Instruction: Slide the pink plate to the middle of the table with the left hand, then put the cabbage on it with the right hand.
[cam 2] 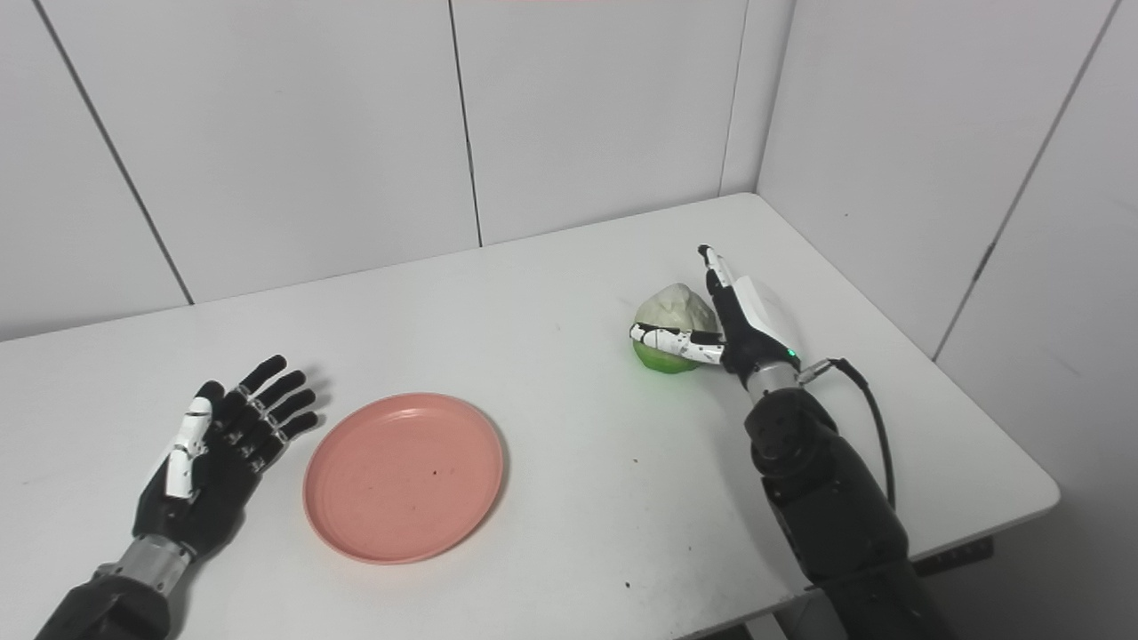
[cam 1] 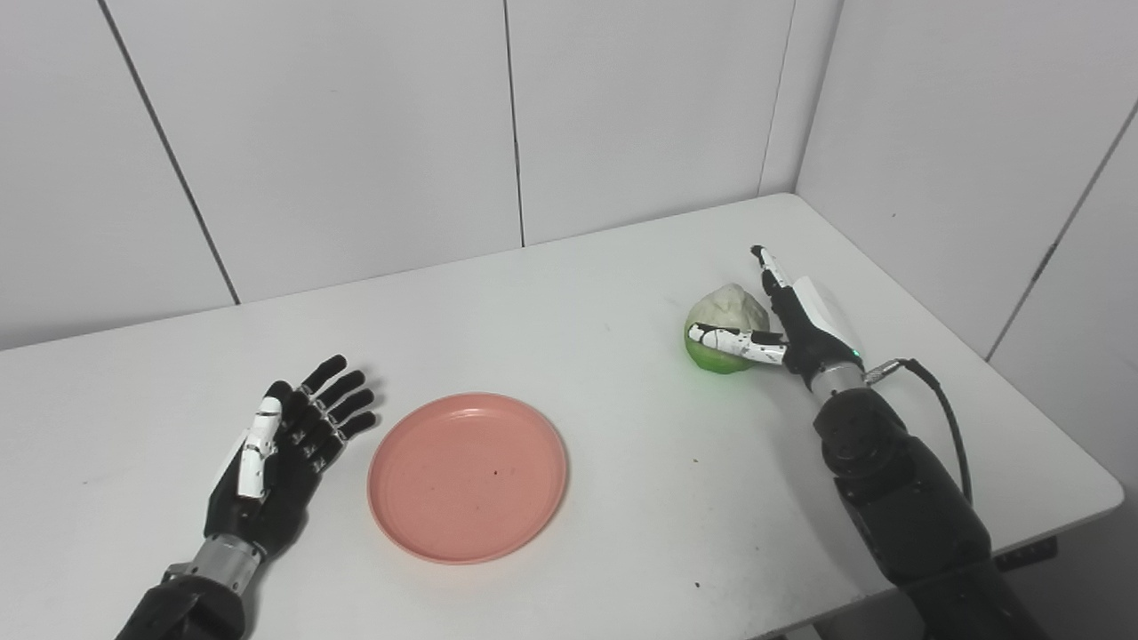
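Left hand (cam 1: pixel 276 462) spread beside pink plate (cam 1: pixel 468 476); right hand (cam 1: pixel 796 324) against cabbage (cam 1: pixel 725 327)

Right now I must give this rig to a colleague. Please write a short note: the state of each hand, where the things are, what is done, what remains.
Left hand: open, holds nothing, beside the pink plate, apart from it.
Right hand: set against the cabbage, thumb across its front; a closed grip is not visible.
The plate lies left of the table's middle, empty. The cabbage sits on the table, toward the right.
Done: plate possibly slid already.
Left: grasp the cabbage, put it on the plate.
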Tool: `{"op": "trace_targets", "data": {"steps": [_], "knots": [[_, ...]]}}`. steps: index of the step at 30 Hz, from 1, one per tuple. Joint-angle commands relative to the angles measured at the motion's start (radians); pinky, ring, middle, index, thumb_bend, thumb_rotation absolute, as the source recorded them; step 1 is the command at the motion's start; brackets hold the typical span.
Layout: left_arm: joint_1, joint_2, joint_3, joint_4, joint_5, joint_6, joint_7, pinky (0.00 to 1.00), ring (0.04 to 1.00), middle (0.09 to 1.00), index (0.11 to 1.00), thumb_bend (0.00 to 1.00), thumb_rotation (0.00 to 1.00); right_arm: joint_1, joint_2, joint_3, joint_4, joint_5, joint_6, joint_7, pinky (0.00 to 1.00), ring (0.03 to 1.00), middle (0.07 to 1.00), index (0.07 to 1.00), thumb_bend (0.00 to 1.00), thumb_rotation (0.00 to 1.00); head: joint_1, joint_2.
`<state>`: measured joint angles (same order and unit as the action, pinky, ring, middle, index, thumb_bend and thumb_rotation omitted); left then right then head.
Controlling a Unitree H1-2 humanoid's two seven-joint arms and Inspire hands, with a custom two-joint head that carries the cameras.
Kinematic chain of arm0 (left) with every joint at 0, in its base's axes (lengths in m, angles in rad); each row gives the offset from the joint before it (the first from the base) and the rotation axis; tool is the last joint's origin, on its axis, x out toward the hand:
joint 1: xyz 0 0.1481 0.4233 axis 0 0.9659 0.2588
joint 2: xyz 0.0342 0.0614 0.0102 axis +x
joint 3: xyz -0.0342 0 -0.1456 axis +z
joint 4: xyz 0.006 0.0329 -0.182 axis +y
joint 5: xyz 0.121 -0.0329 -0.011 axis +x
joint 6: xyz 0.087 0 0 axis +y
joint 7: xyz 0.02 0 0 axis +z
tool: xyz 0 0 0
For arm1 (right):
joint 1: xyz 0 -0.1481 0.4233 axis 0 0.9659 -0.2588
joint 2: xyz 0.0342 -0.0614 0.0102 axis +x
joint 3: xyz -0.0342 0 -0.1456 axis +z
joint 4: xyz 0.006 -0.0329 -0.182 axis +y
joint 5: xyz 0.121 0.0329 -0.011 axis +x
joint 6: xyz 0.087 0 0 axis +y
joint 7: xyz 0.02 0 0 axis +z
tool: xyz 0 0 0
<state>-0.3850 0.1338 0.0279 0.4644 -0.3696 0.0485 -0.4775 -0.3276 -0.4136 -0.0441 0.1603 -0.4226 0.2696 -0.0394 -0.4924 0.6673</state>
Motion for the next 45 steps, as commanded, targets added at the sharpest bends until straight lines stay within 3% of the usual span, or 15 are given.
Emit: {"op": "trace_targets", "data": {"steps": [1, 23, 30, 41, 45], "knots": [[0.056, 0.021, -0.005, 0.04, 0.022, 0.082, 0.02, 0.82, 0.845, 0.853, 0.839, 0.5, 1.0, -0.045, -0.008, -0.001, -0.021, -0.002, -0.013, -0.018, 0.85, 0.996, 1.0, 1.0, 1.0, 0.63, 0.002, -0.001], [0.068, 0.023, -0.006, 0.009, 0.021, 0.1, 0.025, 0.82, 0.841, 0.849, 0.837, 0.49, 1.0, -0.055, 0.0, 0.014, 0.027, -0.019, -0.017, -0.047, 0.9, 1.0, 1.0, 1.0, 1.0, 0.63, 0.005, 0.008], [0.068, 0.024, -0.007, 0.008, 0.02, 0.101, 0.024, 0.83, 0.845, 0.852, 0.84, 0.5, 1.0, -0.059, 0.009, 0.011, 0.041, -0.028, -0.018, -0.07, 0.89, 1.0, 1.0, 1.0, 1.0, 0.58, 0.005, 0.009], [0.07, 0.024, -0.007, 0.001, 0.018, 0.106, 0.025, 0.83, 0.844, 0.853, 0.84, 0.49, 1.0, -0.076, 0.024, 0.005, 0.117, -0.015, -0.103, -0.179, 0.85, 0.937, 0.97, 0.996, 1.0, 0.46, 0.005, 0.013], [0.07, 0.026, -0.01, 0.001, 0.02, 0.104, 0.021, 0.83, 0.847, 0.857, 0.844, 0.49, 1.0, -0.08, 0.026, 0.007, 0.111, -0.005, -0.077, -0.171, 0.83, 0.911, 0.934, 0.965, 1.0, 0.42, 0.006, 0.013]]}}
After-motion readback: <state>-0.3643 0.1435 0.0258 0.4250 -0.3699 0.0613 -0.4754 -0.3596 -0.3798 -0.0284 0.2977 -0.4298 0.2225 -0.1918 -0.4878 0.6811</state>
